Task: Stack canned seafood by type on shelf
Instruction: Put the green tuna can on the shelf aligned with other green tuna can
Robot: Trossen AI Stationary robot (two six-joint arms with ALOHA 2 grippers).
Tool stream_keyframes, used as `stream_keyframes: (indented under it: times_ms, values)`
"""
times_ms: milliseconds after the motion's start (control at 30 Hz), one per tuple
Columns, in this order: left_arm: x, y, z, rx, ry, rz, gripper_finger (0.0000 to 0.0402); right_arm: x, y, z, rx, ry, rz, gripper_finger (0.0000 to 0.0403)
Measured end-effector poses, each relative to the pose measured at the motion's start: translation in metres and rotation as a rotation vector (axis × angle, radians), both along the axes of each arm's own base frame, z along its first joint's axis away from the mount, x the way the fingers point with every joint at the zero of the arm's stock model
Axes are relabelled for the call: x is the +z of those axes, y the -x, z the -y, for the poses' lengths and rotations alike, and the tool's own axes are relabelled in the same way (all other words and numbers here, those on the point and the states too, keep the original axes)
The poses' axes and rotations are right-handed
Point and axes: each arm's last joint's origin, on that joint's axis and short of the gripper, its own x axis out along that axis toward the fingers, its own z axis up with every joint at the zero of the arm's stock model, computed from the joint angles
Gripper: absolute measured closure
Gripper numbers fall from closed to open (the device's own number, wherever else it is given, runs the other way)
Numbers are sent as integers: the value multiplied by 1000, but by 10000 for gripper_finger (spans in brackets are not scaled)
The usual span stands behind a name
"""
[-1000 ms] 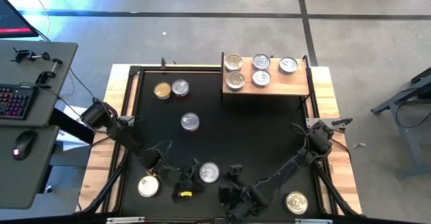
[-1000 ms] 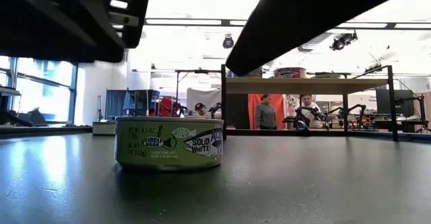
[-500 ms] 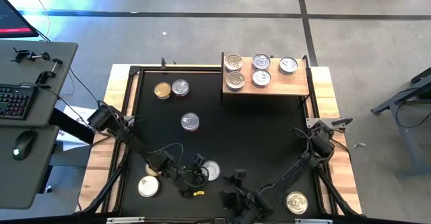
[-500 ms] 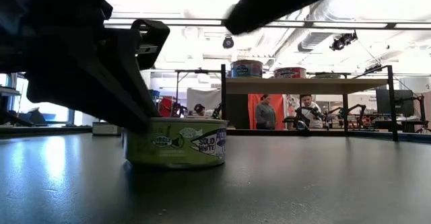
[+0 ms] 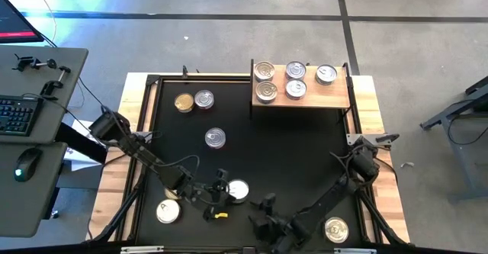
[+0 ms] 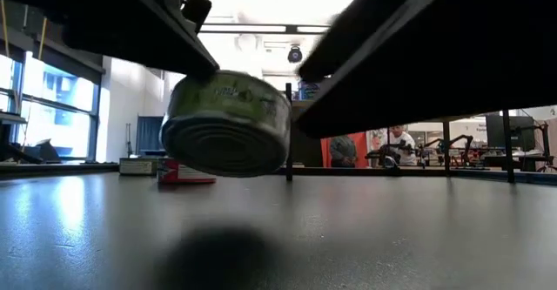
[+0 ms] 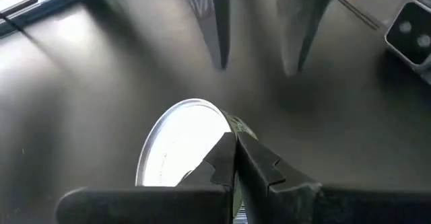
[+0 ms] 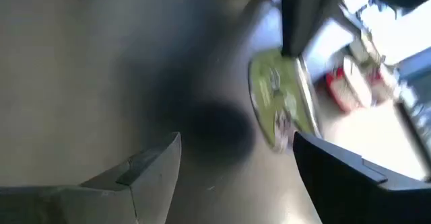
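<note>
My left gripper [image 5: 223, 190] is shut on a silver-topped tin with a green label [image 5: 239, 191], near the table's near edge. In the low view this tin [image 6: 228, 124] hangs tilted above the black table, its ribbed bottom showing. My right gripper [image 5: 266, 205] is open just right of it, touching nothing; in the right wrist view the right gripper [image 8: 236, 143] has the green tin [image 8: 279, 106] beyond it. The shelf [image 5: 335, 92] at the far right carries several silver-topped tins. My left gripper [image 7: 234, 140] pinches the tin at its rim [image 7: 225, 124] on the side toward the table's left; the fingertips hide the exact spot. The fingers come slanting down from the table's left. The tin is lifted clear and tilted, its bottom turned toward the near edge.
Loose tins stand on the black table: a gold one [image 5: 184, 102] and a silver one [image 5: 203, 98] far left, a silver one [image 5: 216, 137] mid-table, one [image 5: 168, 210] near left, a gold one [image 5: 335, 229] near right. Both arms crowd the near edge.
My left gripper has moved right to the green-labelled tin and taken hold of it. The tin, which stood flat on the table half a second ago, is now lifted clear and tipped, so that its bottom shows in the low view.
</note>
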Motion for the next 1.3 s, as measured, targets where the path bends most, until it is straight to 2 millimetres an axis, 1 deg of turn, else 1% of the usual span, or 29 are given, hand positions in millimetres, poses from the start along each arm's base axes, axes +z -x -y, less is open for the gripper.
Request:
stream_keyframes:
  times_ms: [133, 300, 467, 533, 600, 667, 867, 967, 1033, 1100, 1200, 1300]
  values:
    - [1, -1, -1, 11, 33, -3, 401, 1, -13, 13, 41, 108, -48, 124]
    - [-2, 0, -2, 5, 59, 19, 401, -1, -27, 34, 17, 136, -79, 124]
    - [-6, 3, -3, 13, 73, 13, 401, 0, -39, 44, 2, 77, -62, 124]
    - [-5, 2, -3, 14, 73, 14, 401, 0, -43, 47, 7, 44, -65, 130]
    - [-5, 2, -3, 14, 77, 23, 401, 0, -45, 50, -7, 19, -57, 146]
    - [-4, 2, -3, 17, 80, 31, 401, 0, -47, 52, -27, -7, -46, 174]
    - [-1, 2, -5, 50, 60, 46, 401, 0, -48, 53, -68, -141, -27, 287]
    - [7, 10, -10, 87, 41, 14, 401, 4, -41, 51, -95, -150, -35, 289]
    - [13, 17, -15, 128, 28, -22, 401, 14, -33, 47, -127, -169, -37, 289]
    - [19, 25, -20, 177, 10, -44, 401, 34, -20, 43, -176, -174, -40, 289]
    - [26, 35, -24, 246, -29, -44, 401, 72, 4, 42, -282, -175, -43, 289]
    - [29, 40, -22, 276, -43, -26, 401, 113, 28, 53, -434, -167, -54, 289]
